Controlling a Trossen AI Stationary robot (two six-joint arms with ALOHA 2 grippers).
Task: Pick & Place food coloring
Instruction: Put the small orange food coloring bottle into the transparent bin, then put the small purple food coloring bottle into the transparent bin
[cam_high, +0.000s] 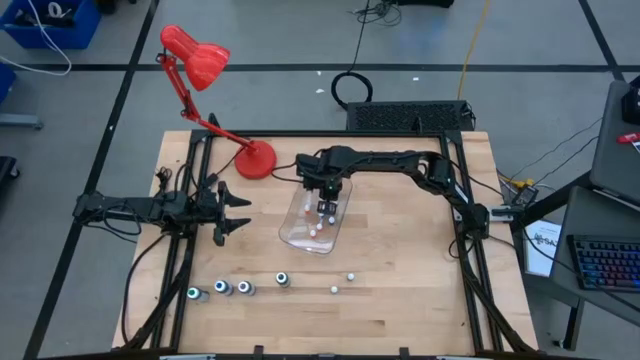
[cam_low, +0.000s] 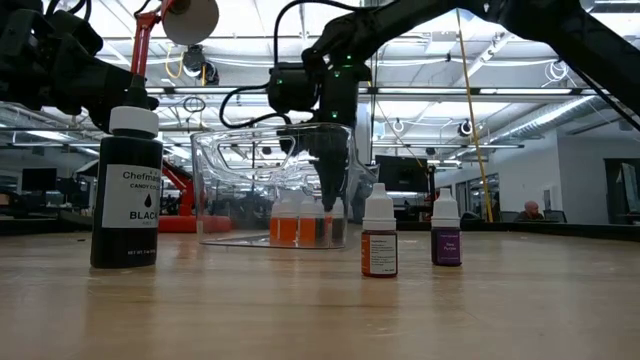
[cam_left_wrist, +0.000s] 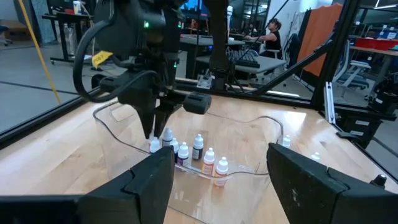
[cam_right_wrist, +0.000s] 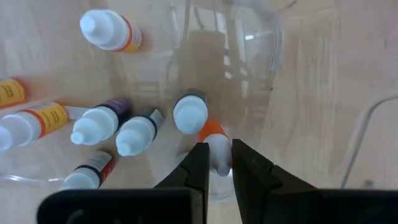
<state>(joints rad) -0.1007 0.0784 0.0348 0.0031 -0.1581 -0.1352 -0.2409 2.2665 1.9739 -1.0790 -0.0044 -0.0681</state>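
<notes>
reaching down into the clear tub (cam_high: 300, 236), our right gripper (cam_right_wrist: 217, 163) has its fingers pinched on the white cap of an orange-labelled bottle (cam_right_wrist: 214, 132) standing upright on the tub floor. nearest the low camera stand a large black bottle (cam_low: 126, 190), then two small ones, brown-labelled (cam_low: 379, 236) and purple-labelled (cam_low: 446, 233); from above, these belong to a loose row of bottles (cam_high: 240, 288) along the table's front edge. farther back is the tub, with several more small bottles (cam_right_wrist: 118, 127) just beside the held one, all standing upright. we judge the grip narrow, so any lift should go straight up, slowly, clear of the neighbours and the tub wall. our left gripper (cam_high: 228, 210) waits beside the tub with its fingers spread, holding nothing. beyond it stands the red lamp (cam_high: 200, 60).
</notes>
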